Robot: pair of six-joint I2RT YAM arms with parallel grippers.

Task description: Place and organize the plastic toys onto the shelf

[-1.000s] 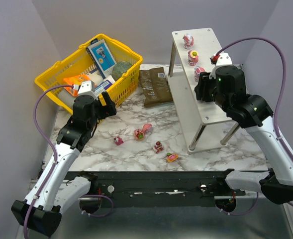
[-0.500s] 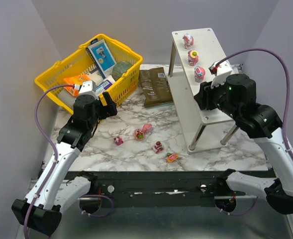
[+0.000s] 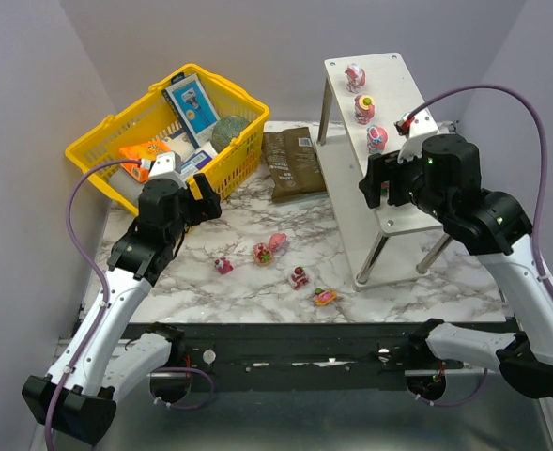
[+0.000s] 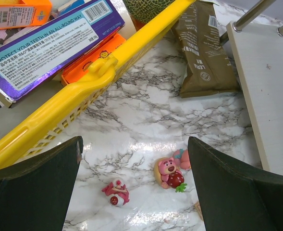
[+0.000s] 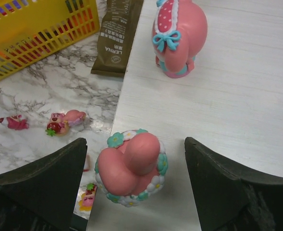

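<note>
Both jaws spread wide, empty; right pair flanks pink toy (image 5: 131,166) on shelf (image 5: 237,125), apparently not touching.

A fixed overhead camera looks down from behind the arm bases across the whole marble surface (image 3: 257,221). The left wrist camera faces down close beside the yellow basket (image 4: 98,77); the right sits tight above the shelf (image 5: 237,120). Both wrist views share the brown packet (image 4: 203,53) and strawberry-bear toy (image 4: 169,172).
</note>
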